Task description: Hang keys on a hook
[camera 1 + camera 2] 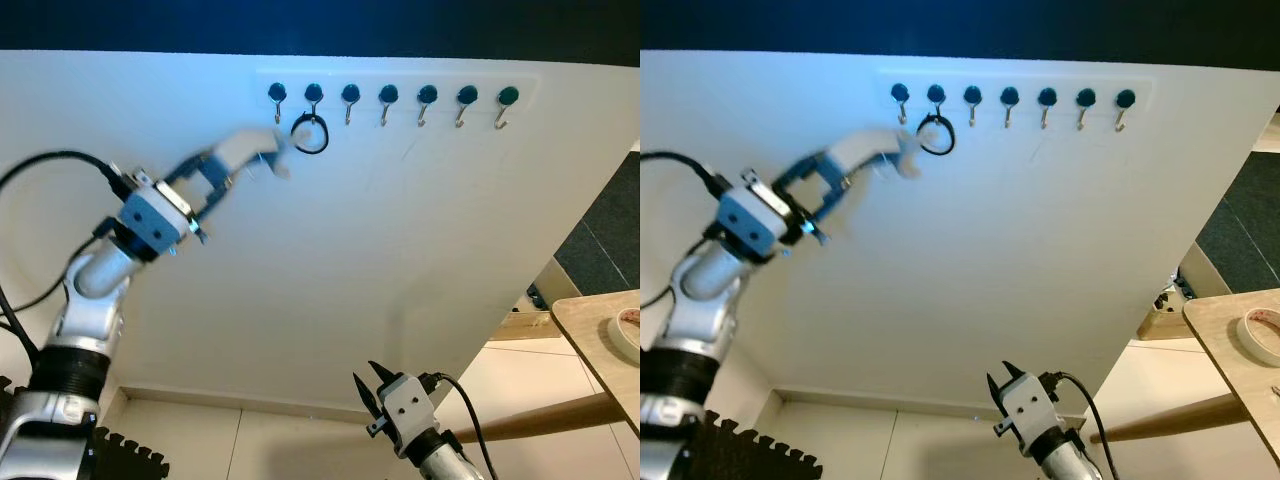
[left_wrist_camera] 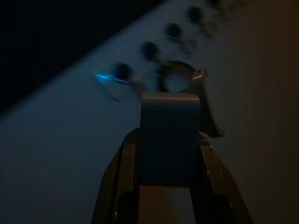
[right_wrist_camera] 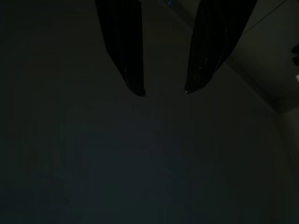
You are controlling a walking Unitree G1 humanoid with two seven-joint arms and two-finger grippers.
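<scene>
One black key ring [image 1: 310, 134] is hanging on the second hook [image 1: 313, 97] from our left in the seven-hook row on the white wall [image 1: 400, 250]. We're holding the left gripper [image 1: 262, 158] raised just beside the ring, blurred; its fingers are closed on a pale item. We're keeping the right gripper [image 3: 163, 91] low, fingers parted, holding nothing. Wooden counter [image 1: 600, 330] is sitting at our right.

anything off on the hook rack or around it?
Nothing stands out. The seven hooks sit in an even row on the white wall, and a black ring hangs from the second one. The left gripper, motion-blurred, is beside the ring. The right gripper is low and open.
</scene>
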